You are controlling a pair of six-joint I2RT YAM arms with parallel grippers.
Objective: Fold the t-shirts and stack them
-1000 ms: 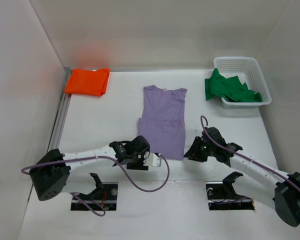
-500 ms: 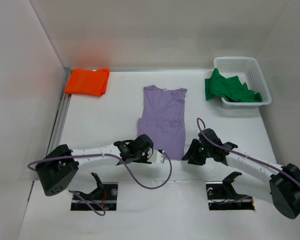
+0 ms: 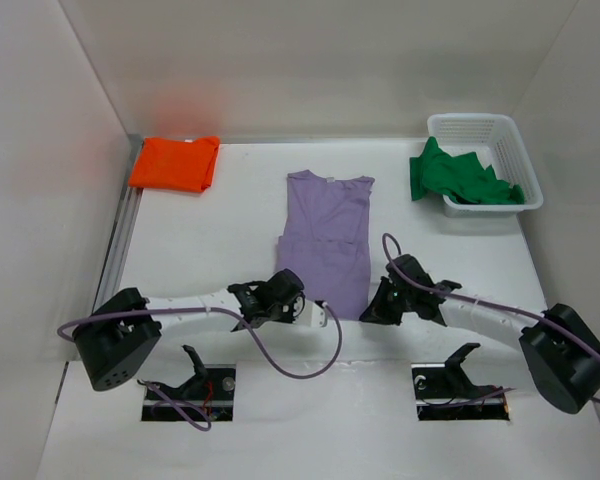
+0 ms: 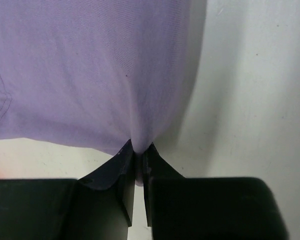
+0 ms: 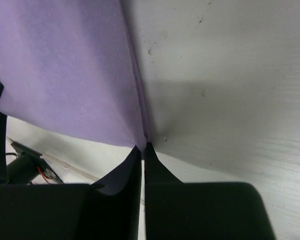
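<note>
Cloth is pinched at both near corners of the purple shirt (image 3: 325, 235), which lies flat in the middle of the table (image 3: 210, 240) with its collar toward the far wall. The left gripper (image 4: 138, 150) has its jaws closed on the hem at the shirt's near left corner (the fabric puckers up into the narrow slit between them). The right gripper (image 5: 143, 148) is likewise clamped on the near right corner, with a thin edge of purple caught between its tips. Farther back, the orange shirt (image 3: 175, 163) lies folded at the far left corner of the table. At the far right, the green shirt (image 3: 458, 178) is bunched up and spills over the left rim of the white basket (image 3: 480, 122).
</note>
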